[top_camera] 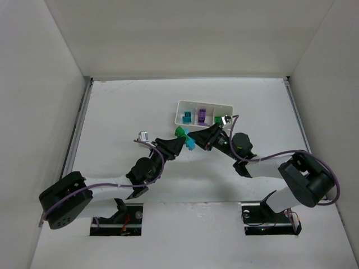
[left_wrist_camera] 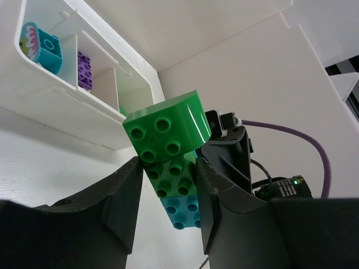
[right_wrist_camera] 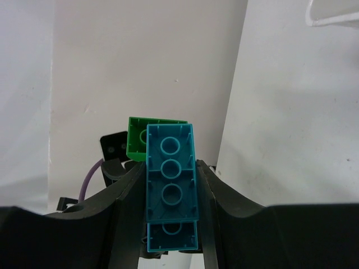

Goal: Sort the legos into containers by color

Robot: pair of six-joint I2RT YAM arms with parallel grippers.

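Observation:
Both grippers meet just in front of the white tray and hold one stack of legos between them, above the table. My left gripper is shut on the green brick of the stack, with a second green brick above it and a teal brick below. My right gripper is shut on the long teal brick, with the green brick beyond it. The tray holds a teal brick on the left, a purple brick in the middle and a green brick on the right.
The tray's near wall lies close to the upper left of my left fingers; its corner shows at the top right of the right wrist view. White walls enclose the table on three sides. Purple cables run along both arms.

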